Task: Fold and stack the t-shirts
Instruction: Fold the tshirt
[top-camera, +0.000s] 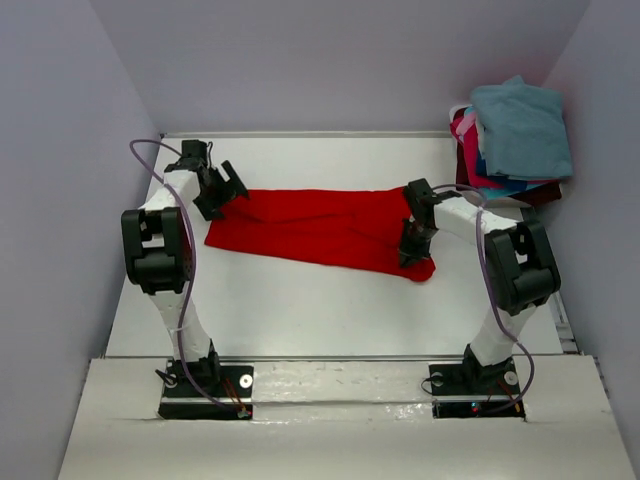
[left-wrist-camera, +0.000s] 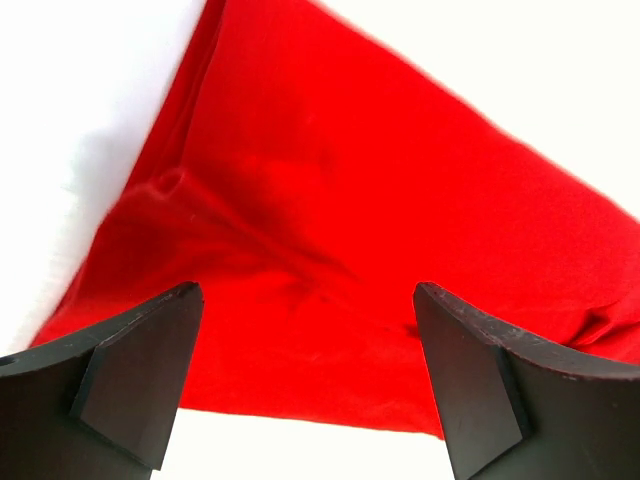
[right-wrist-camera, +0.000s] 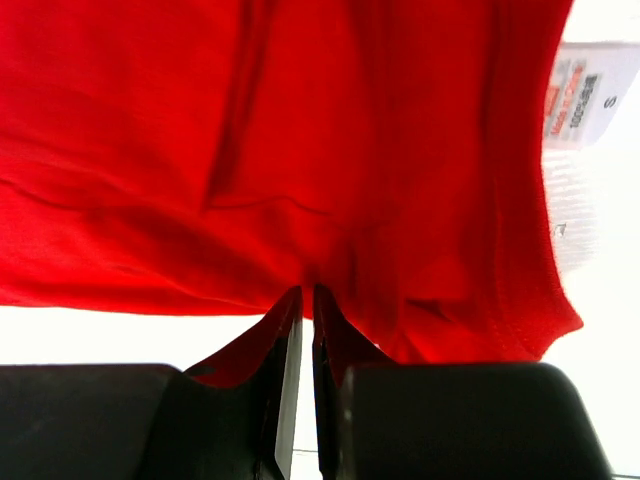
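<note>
A bright red t-shirt lies folded lengthwise into a long strip across the middle of the table. My left gripper is open and empty, hovering at the strip's left end; in the left wrist view the red cloth lies beyond the spread fingers. My right gripper is shut on the red shirt's right end near the collar; in the right wrist view the cloth is pinched between the fingertips, and a white label shows. A pile of other shirts, teal-blue on top, sits at the far right corner.
The white table is walled by grey panels on the left, back and right. The pile at the far right shows pink, blue and dark maroon layers under the teal one. The arm bases stand at the near edge.
</note>
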